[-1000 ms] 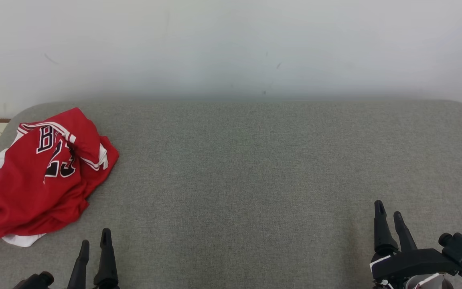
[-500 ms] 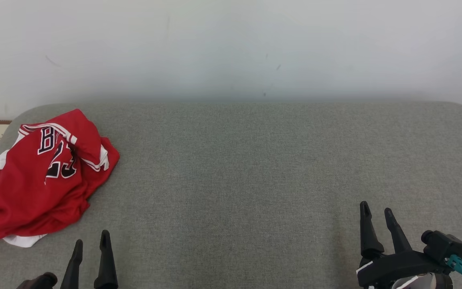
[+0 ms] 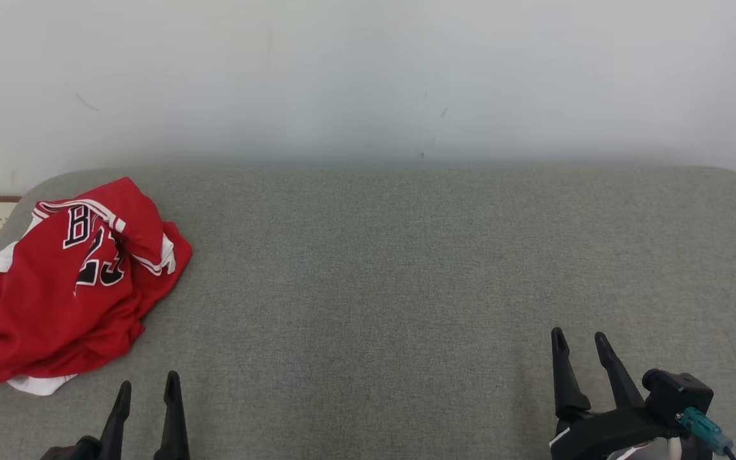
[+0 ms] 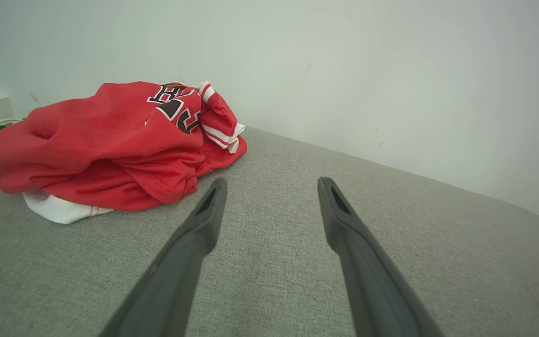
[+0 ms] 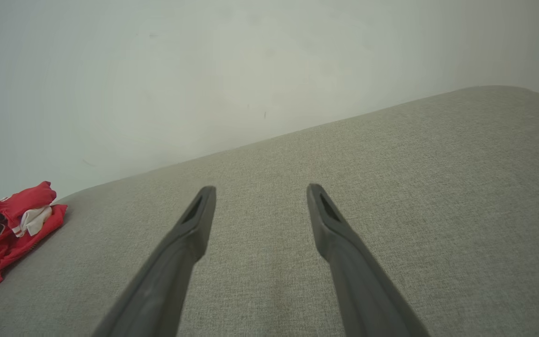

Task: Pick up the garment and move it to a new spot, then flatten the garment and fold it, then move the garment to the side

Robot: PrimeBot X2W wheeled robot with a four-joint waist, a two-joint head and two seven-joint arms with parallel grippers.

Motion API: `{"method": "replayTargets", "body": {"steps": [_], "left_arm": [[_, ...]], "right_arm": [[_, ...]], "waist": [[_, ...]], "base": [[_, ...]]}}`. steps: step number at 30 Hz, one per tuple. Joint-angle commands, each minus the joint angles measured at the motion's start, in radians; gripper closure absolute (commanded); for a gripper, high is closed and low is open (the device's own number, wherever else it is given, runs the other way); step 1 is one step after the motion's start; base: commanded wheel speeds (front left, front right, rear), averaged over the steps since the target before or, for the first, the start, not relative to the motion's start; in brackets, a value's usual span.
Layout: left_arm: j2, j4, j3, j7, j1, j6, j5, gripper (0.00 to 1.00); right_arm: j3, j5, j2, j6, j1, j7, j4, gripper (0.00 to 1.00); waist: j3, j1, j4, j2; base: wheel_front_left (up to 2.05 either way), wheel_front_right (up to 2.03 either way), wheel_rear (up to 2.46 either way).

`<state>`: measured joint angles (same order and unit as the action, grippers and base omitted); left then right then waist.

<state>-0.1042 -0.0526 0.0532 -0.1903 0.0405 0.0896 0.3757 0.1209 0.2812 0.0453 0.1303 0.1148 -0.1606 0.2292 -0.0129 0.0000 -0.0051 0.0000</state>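
Grey fabric covers the worktop [image 3: 374, 268]. Left claw [image 3: 149, 380] and right claw [image 3: 579, 333] hover with fingers apart, holding nothing. Just beyond the left claw, at the worktop's left end, lies the garment [image 3: 55, 300]: a crumpled red jersey with white trim and black lettering.

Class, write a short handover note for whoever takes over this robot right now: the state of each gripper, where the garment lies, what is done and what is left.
Garment: red jersey, crumpled in a heap at the left end of the grey cushion, untouched.
Left gripper: fingers open, empty, at the front, near the heap but apart from it.
Right gripper: fingers open, empty, over bare cushion at the right.
Done: nothing yet.
Left to do: pick it up, move it to a new spot, flatten, fold, move it aside.
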Motion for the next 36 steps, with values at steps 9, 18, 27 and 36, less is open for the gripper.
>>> {"method": "replayTargets", "body": {"steps": [9, 18, 27, 36], "left_arm": [[-0.016, 0.006, 0.009, -0.026, -0.021, 0.01, -0.107, 0.0], [-0.02, 0.008, 0.01, -0.042, -0.024, 0.02, -0.172, 0.0], [-0.019, 0.023, 0.001, -0.056, -0.044, 0.026, -0.225, 0.0], [-0.013, 0.043, -0.008, -0.069, -0.057, 0.027, -0.274, 0.0]], "right_arm": [[0.034, -0.101, 0.007, 0.001, 0.018, -0.035, 0.023, 0.0], [0.044, -0.158, 0.007, 0.001, 0.016, -0.056, 0.036, 0.0], [0.043, -0.192, 0.007, 0.001, 0.006, -0.068, 0.032, 0.0], [0.047, -0.211, 0.007, 0.001, -0.002, -0.07, 0.029, 0.0]], "waist": [[-0.006, 0.0, -0.003, 0.0], [-0.013, 0.0, -0.004, 0.0], [-0.014, 0.0, -0.008, 0.0], [-0.014, 0.0, -0.011, 0.0]], "base": [[0.0, 0.0, 0.0], [0.0, 0.0, 0.0], [0.0, 0.0, 0.0], [0.0, 0.0, 0.0]]}}
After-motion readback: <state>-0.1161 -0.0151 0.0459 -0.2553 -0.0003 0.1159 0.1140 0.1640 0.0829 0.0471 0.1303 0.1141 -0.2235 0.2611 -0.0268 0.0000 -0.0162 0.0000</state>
